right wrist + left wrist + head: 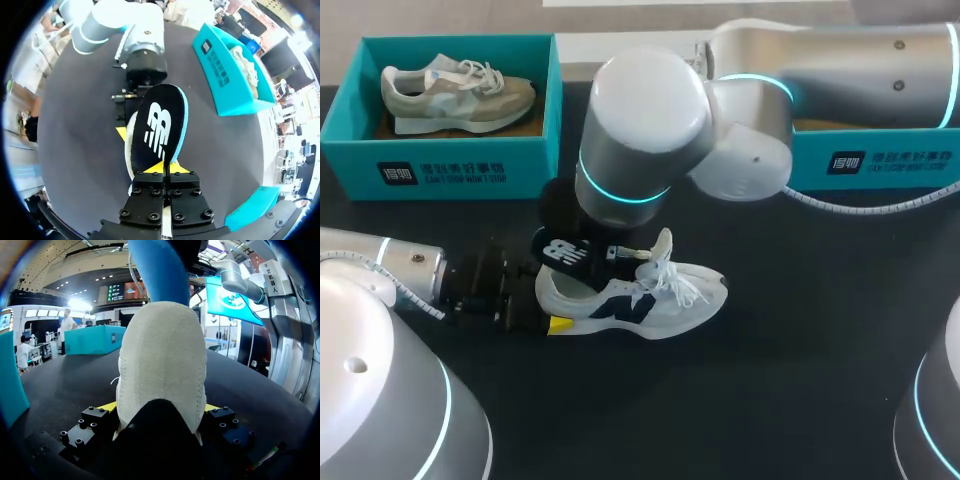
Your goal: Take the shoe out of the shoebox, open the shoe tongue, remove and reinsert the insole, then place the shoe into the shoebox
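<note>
Our left gripper (160,409) clamps the heel of the white-and-navy lace-up sneaker (650,298), which stands on the black table (800,350). Our right gripper (164,169), fingers pinched tight, holds the black insole (157,125) with a white logo over the sneaker's heel

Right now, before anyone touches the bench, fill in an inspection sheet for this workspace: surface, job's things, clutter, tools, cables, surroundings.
Surface: black table, no spills seen.
Job's things: white-and-navy lace-up sneaker upright on its sole on the table. The black foam insole with a white logo is held over its opening; whether the far end is inside cannot be told. The open teal cardboard shoebox at far left holds a beige-and-grey sneaker.
Clutter: nothing seen.
Grippers: left tool shut on the sneaker's heel; right tool shut on the insole's end.
Cables: white coiled cable beside the right arm.
Surroundings: second teal box at far right, partly hidden by that arm.
</note>
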`<state>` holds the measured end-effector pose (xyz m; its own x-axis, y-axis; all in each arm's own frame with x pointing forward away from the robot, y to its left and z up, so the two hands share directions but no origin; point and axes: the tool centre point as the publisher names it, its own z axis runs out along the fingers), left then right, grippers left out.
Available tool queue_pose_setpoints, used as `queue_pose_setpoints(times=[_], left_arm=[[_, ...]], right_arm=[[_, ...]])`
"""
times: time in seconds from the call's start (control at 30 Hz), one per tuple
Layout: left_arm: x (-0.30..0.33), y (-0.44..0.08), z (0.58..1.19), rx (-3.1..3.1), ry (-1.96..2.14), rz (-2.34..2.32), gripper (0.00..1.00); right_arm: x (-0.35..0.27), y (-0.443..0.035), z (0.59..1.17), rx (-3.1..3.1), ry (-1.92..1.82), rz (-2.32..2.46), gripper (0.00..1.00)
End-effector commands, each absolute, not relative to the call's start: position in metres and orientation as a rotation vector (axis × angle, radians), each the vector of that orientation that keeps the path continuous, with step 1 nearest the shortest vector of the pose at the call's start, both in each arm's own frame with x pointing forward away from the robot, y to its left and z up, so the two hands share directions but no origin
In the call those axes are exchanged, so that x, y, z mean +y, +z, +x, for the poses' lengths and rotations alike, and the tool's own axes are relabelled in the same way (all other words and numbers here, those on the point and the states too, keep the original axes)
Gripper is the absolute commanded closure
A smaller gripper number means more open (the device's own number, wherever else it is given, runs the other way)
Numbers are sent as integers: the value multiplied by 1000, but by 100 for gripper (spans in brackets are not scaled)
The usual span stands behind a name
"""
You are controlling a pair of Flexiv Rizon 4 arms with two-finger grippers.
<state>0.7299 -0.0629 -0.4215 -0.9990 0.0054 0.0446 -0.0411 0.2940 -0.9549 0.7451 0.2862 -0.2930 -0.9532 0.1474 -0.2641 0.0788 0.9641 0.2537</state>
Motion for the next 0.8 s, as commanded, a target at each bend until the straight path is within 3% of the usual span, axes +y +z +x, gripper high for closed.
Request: queue_pose_setpoints(times=[0.03,0.33,0.37,0.4,0.6,0.8], left_arm=[[-64,-429,731,-2496,1839,32,100],[-64,-429,731,-2496,1839,32,100],[-64,-429,731,-2496,1839,32,100],[-64,-429,731,-2496,1839,32,100],[-64,-429,731,-2496,1839,32,100],[-64,-429,731,-2496,1839,32,100]], right_arm=[[294,-299,750,2862,375,122,100],[304,-308,751,2924,428,155,100],[303,-309,751,2934,426,172,55],[302,-309,751,2953,431,189,0],[297,-304,754,3068,724,275,0],[297,-304,754,3068,724,275,0]])
